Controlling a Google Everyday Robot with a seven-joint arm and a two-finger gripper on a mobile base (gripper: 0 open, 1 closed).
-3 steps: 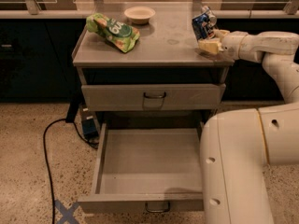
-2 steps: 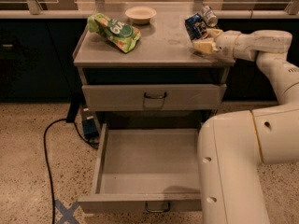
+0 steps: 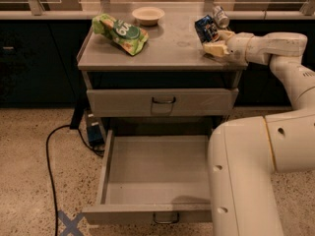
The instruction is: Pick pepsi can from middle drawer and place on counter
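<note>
The pepsi can, dark blue with red and white marks, is tilted just above the right back part of the counter. My gripper reaches in from the right and is opening around the can, with one cream finger below it. The middle drawer is pulled wide open below, and its tray holds nothing. Its dark wire handle shows at the front.
A green snack bag and a white bowl lie on the counter's left and back. A silver-grey can lies behind the gripper. The drawer above is closed. My white body covers the open drawer's right side. A black cable runs across the floor.
My gripper has moved a little to the left over the counter with the pepsi can in it. The drawers have not moved.
</note>
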